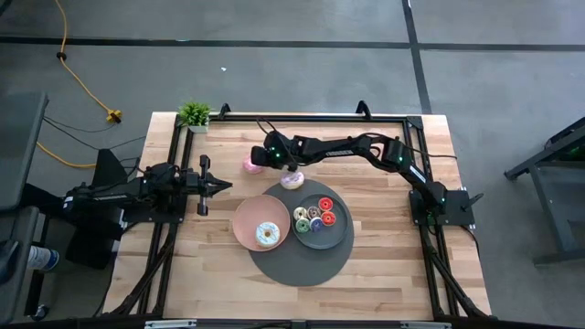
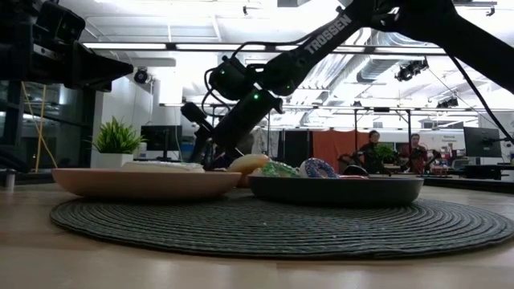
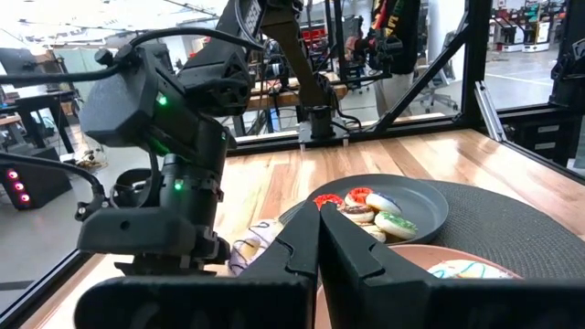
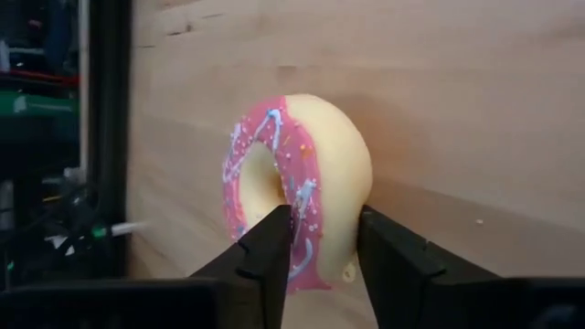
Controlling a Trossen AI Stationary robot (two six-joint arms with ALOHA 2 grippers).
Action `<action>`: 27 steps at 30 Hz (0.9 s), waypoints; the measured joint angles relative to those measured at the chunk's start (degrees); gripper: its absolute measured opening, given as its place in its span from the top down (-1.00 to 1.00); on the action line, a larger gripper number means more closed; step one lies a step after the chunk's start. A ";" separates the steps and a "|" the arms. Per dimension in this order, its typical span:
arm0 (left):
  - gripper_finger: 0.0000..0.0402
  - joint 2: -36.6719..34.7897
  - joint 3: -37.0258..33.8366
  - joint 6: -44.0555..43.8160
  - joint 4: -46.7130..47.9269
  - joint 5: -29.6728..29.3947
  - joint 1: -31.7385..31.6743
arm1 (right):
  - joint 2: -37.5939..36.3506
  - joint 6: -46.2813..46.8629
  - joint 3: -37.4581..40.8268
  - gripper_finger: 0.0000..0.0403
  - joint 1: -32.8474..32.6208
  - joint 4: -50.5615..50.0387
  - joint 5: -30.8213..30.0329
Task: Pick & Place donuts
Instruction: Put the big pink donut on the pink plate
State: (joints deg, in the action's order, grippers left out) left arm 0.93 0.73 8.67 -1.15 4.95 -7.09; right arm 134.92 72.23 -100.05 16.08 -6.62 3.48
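Wooden bench (image 1: 384, 265), centre of the high view, carrying a round dark woven mat (image 1: 302, 270).
On the mat: pink plate (image 1: 245, 228) with one white-iced donut (image 1: 267, 235); grey plate (image 1: 340, 239) just right of it, holding a cluster of tiny donuts (image 1: 316, 217) in red, green, blue and brown.
Pink-iced donut (image 4: 297, 187), upper centre of the high view, off the mat on bare wood, standing on edge, its rim between the part-open fingers (image 4: 265, 256) of the right end effector (image 4: 322, 239).
Pale purple-iced donut (image 1: 292, 180) at the mat's upper edge, beside the grey plate, just right of the pink-iced one.
Left end effector (image 1: 224, 185), closed and empty, mid-left of the high view, pointing toward the plates.
Small green potted plant (image 1: 194, 114) at the bench's upper-left corner.
Black frame rail (image 1: 302, 118) along the far edge.
Yellow cable (image 1: 82, 82) on the floor, upper left.
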 joint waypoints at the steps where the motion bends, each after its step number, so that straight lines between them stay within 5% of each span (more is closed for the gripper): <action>1: 1.00 0.00 0.00 0.00 0.00 0.00 0.00 | -0.04 -0.59 0.00 0.44 0.01 0.52 0.03; 27: 1.00 0.02 0.00 0.00 0.00 -0.02 0.00 | -0.40 -4.85 0.00 0.44 1.16 5.21 6.15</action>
State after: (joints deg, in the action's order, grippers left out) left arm 0.95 0.73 8.66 -1.15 4.93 -7.09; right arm 134.52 67.38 -100.05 17.23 -1.41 9.63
